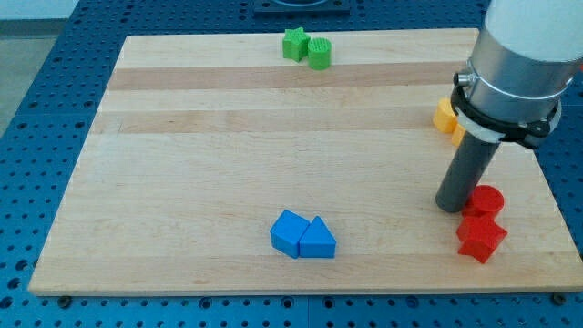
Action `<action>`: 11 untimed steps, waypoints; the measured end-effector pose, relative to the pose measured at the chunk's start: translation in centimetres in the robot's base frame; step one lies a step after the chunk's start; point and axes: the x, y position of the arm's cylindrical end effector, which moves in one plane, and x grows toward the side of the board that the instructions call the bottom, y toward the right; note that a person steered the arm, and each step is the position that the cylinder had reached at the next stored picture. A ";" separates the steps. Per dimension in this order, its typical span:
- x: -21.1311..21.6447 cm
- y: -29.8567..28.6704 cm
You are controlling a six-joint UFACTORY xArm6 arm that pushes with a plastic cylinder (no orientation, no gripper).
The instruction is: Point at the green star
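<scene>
The green star [293,43] lies near the board's top edge, a little right of centre, touching a green cylinder [319,53] on its right. My tip [450,204] rests on the board at the view's right, far from the star, down and to the right of it. The tip stands just left of a red cylinder [487,199].
A red star-like block [480,237] lies below the red cylinder. Yellow blocks [447,118] sit at the right, partly hidden behind the arm. A blue cube [289,232] and a blue triangle [318,240] touch near the bottom centre. The wooden board [182,182] sits on a blue perforated table.
</scene>
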 end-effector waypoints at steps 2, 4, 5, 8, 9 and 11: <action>-1.4 0.0; -5.6 1.3; -5.6 3.9; -11.4 11.4; -11.1 7.8; -9.3 0.5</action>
